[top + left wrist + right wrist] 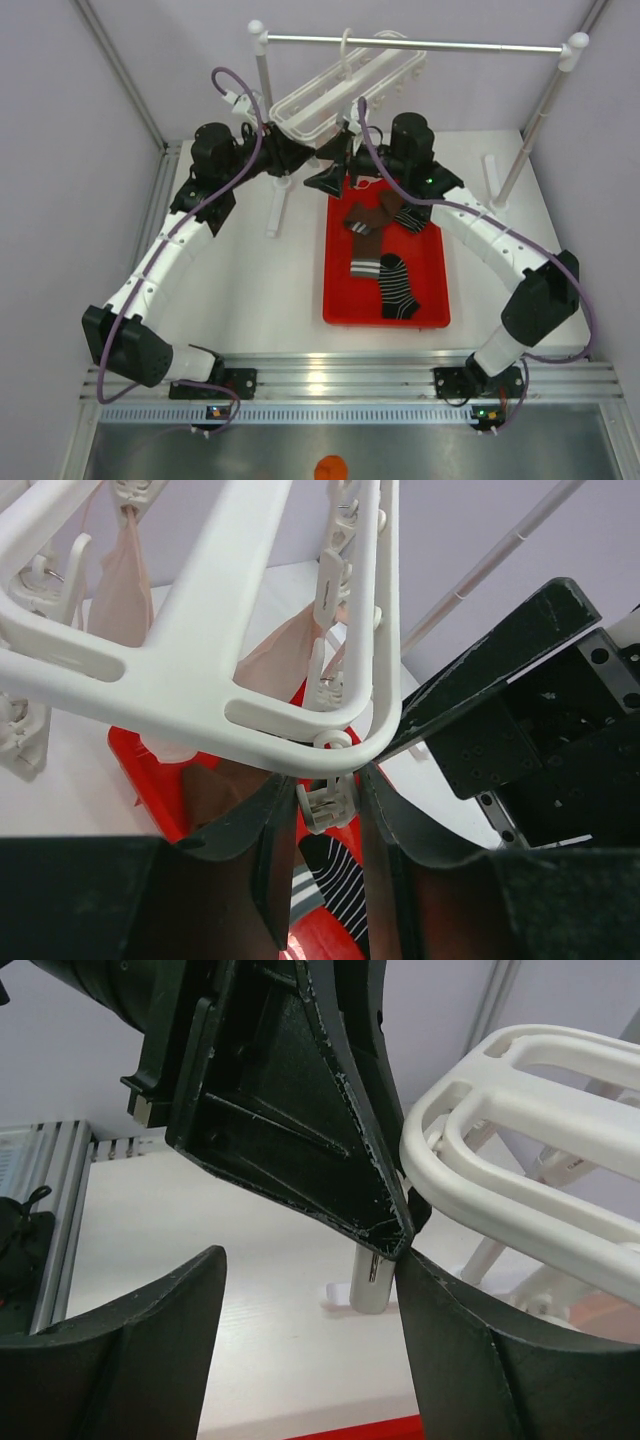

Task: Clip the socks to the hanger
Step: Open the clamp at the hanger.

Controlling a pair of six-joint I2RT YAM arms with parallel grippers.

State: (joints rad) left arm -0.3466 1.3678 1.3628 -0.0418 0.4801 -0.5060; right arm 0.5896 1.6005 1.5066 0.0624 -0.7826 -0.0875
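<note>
Left gripper (325, 780) raised, seemingly pinching hanger (200, 670) corner peg (325, 810); right gripper (310, 1260) spread.

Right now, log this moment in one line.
left tool gripping corner peg of hanger | right tool open, empty | four socks in red tray, unclipped

Honestly the hanger (190, 620) is smooth, slightly glossy white plastic, the socks (397, 287) are soft knit cloth, the tray (343, 300) is shiny red plastic, and the crossbar (420, 43) looks like polished metal.

I log a white flat tabletop (270, 290). A red rectangular plastic tray (432, 270) lies right of centre, close to the near edge. A white-posted stand with a metal crossbar (541, 115) spans the far edge.
</note>
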